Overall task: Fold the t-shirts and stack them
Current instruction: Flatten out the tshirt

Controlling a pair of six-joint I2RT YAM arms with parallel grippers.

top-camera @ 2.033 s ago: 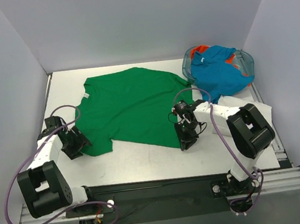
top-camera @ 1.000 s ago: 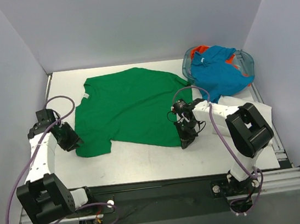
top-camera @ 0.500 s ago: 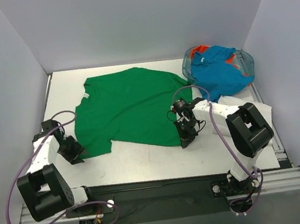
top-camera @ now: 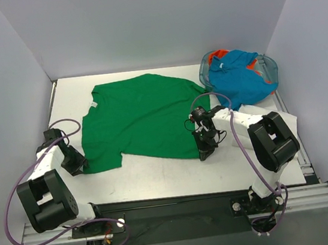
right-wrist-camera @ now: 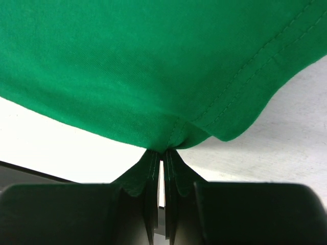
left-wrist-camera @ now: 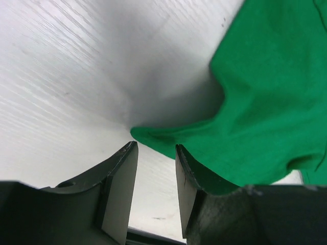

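Green cotton first: the green t-shirt [top-camera: 142, 116] lies spread flat on the desk [top-camera: 159, 174], left of centre. Its collar is to the left and its hem to the right, so we read its long axis as running left to right. The turquoise t-shirt [top-camera: 240, 82] is heaped in a clear tub [top-camera: 270, 67] at the far right, with a sliver of the orange-red t-shirt [top-camera: 220, 53] showing under it. The right fingers [right-wrist-camera: 171, 199] are closed on a pinch of the stitched hem at the near right corner, the cloth bunching up out of the grip. The left fingers [left-wrist-camera: 120, 189] stand parted and hold nothing. The tip of the near left sleeve sits just at the mouth of the gap, with the rest of the cloth ahead and off to their right. We judge the next move turns on this: the left arm is the nearer one to that sleeve and needs to go forward and slightly right before closing. The top view gives us the whole layout and both corners but not how either pair of fingers stands. The wrist views settle that, yet show only green cloth and bare desk.
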